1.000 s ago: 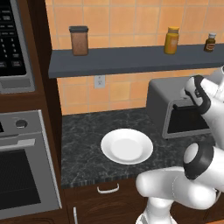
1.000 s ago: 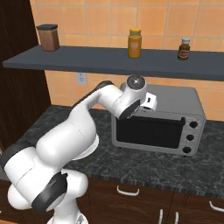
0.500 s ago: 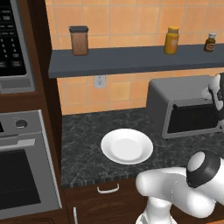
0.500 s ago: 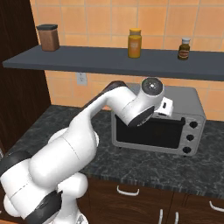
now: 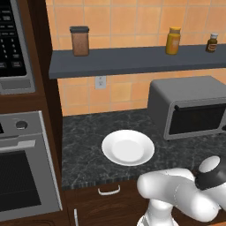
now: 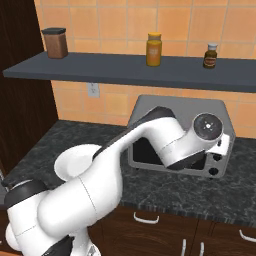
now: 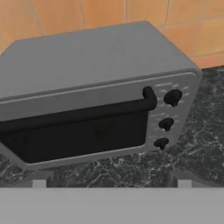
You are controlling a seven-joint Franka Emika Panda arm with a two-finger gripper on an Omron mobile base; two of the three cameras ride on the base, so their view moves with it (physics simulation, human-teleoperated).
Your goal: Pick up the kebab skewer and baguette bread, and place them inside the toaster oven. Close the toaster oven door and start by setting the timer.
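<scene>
A: Tool (image 7: 111, 183) jaws spread wide, nothing between them, facing the toaster oven (image 7: 87, 61) on the table (image 7: 197, 131).

B: Door?

A: Toaster oven door (image 7: 78, 131) looks shut, dark bar handle (image 7: 83, 113) along its top edge. Three knobs (image 7: 172, 97) at its right.

B: Handling?

A: Rigid hinged panel, I'd guess; smooth bar could slip. I'd pinch the bar mid-length. Knobs small, stiff, need a square grip.

B: Food?

A: White plate (image 5: 128, 147) sits bare; can't tell where skewer or bread are.

The robot arm (image 6: 100, 185) is fat, round and shiny white, with dark bands at its joints and a grey round cap.
</scene>
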